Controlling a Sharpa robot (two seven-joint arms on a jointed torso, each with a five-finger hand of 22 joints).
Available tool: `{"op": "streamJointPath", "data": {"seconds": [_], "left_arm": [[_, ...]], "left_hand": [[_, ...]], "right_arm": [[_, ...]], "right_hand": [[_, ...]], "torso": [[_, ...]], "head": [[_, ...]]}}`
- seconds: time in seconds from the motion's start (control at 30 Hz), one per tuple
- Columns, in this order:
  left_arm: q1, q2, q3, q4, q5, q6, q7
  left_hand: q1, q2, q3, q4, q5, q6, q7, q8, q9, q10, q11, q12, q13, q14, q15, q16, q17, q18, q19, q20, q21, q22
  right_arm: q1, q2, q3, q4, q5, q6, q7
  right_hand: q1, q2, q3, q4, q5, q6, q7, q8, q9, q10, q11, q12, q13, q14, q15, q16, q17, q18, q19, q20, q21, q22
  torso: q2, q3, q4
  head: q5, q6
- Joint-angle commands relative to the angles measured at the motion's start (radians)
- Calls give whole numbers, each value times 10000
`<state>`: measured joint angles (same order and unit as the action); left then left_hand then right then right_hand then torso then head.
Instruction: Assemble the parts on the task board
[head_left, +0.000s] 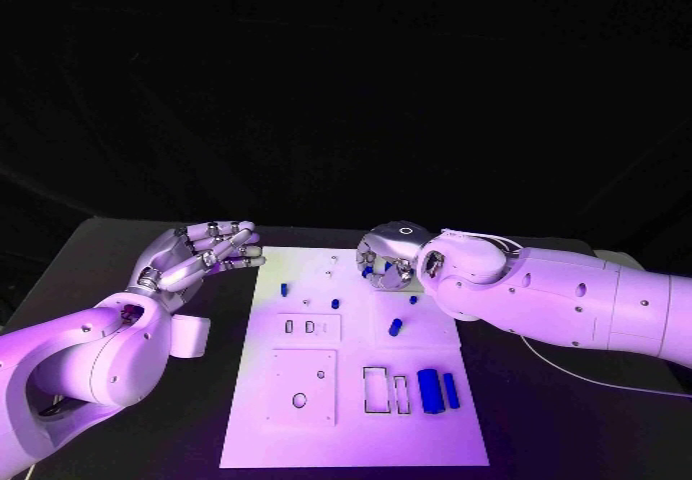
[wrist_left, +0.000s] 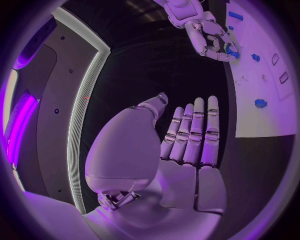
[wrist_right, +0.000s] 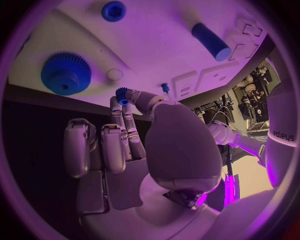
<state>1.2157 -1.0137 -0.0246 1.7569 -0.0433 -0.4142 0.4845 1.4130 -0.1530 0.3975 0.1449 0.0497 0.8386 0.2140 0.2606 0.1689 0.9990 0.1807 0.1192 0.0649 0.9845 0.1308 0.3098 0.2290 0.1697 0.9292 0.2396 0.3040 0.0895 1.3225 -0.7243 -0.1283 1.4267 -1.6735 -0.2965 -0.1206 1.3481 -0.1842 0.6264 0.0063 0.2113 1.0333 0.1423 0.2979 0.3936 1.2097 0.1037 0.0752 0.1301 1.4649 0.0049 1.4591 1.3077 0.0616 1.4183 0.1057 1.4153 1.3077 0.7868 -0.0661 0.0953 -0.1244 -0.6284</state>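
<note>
Right hand (head_left: 392, 258) fingers (wrist_right: 123, 98) pinching a small blue toothed gear part (wrist_right: 121, 93) above the white plate task board's (head_left: 353, 440) far edge, likely mid-carry, next needs seating; left hand (head_left: 195, 258) fingers spread, idle beside board.

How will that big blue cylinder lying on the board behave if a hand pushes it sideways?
The blue cylinder lies on its round side on the flat task board, so it would probably roll. It looks like stiff, smooth plastic, perhaps slippery to pinch.

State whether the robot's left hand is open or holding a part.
Open. The left hand holds nothing: its fingers lie straight and apart, off the task board edge.
</note>
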Motion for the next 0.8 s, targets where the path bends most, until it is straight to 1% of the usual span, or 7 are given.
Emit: {"op": "streamJointPath", "data": {"seconds": [0.03,0.3,0.4,0.47,0.57,0.7,0.8], "left_arm": [[13,20,9,4,-43,188,45],[13,42,9,19,-43,206,48],[13,49,9,26,-43,210,47],[13,56,9,29,-43,215,48],[13,69,9,30,-43,219,46],[13,88,10,37,-43,225,43],[15,78,10,64,-43,226,39]], "left_hand": [[-11,-42,65,-33,22,-68,243,-50,-16,-20,30,-64,-2,24,37,-62,21,142,100,-2,6,-12],[-6,-42,71,-43,22,-73,242,-54,-17,-26,31,-74,-3,28,36,-63,26,143,104,-3,6,-14],[-6,-42,71,-43,22,-73,242,-54,-17,-26,31,-74,-3,28,36,-63,26,143,104,-3,6,-14],[-6,-42,71,-43,22,-73,242,-54,-17,-26,31,-74,-3,28,36,-63,26,143,104,-3,6,-14],[-6,-42,71,-43,22,-73,242,-54,-17,-26,31,-74,-3,28,36,-63,26,143,104,-3,6,-14],[-6,-42,71,-43,22,-73,242,-54,-17,-26,31,-74,-3,28,36,-63,26,143,104,-3,6,-14],[1,-46,79,-59,22,-86,243,-64,-21,-41,33,-94,-4,32,37,-67,33,143,109,-3,5,-17]], "right_arm": [[23,115,17,-59,-332,-633,-239],[55,580,43,-449,-492,-1031,-374],[60,770,47,-600,-516,-1110,-399],[63,916,49,-719,-525,-1160,-406],[65,1085,50,-862,-531,-1191,-406],[66,1267,51,-1025,-535,-1205,-410],[67,1365,51,-1114,-541,-1220,-431]], "right_hand": [[129,131,28,-49,52,78,-13,45,19,372,-304,11,92,644,-77,34,382,-62,70,-22,62,35],[117,127,31,-67,76,90,-15,61,45,399,-309,6,97,645,-82,41,385,-71,92,-27,92,86],[116,127,31,-67,76,91,-15,61,46,400,-309,6,97,646,-82,42,388,-73,95,-27,96,92],[116,127,31,-67,76,91,-15,61,46,400,-309,6,97,646,-82,42,388,-73,95,-27,96,92],[116,127,31,-67,76,91,-15,61,46,400,-309,6,97,646,-82,42,388,-73,95,-27,96,92],[105,121,28,-70,80,90,-14,64,54,404,-308,1,97,651,-83,58,416,-77,106,-28,109,116],[105,121,28,-70,80,90,-14,64,54,404,-308,1,97,651,-83,58,416,-77,106,-28,109,116]], "torso": [[25,-10,29],[44,-25,87],[53,-27,94],[58,-23,82],[61,-25,91],[62,-32,112],[89,-32,123]], "head": [[-4,13],[2,37],[22,31],[35,38],[36,48],[64,24],[68,53]]}}
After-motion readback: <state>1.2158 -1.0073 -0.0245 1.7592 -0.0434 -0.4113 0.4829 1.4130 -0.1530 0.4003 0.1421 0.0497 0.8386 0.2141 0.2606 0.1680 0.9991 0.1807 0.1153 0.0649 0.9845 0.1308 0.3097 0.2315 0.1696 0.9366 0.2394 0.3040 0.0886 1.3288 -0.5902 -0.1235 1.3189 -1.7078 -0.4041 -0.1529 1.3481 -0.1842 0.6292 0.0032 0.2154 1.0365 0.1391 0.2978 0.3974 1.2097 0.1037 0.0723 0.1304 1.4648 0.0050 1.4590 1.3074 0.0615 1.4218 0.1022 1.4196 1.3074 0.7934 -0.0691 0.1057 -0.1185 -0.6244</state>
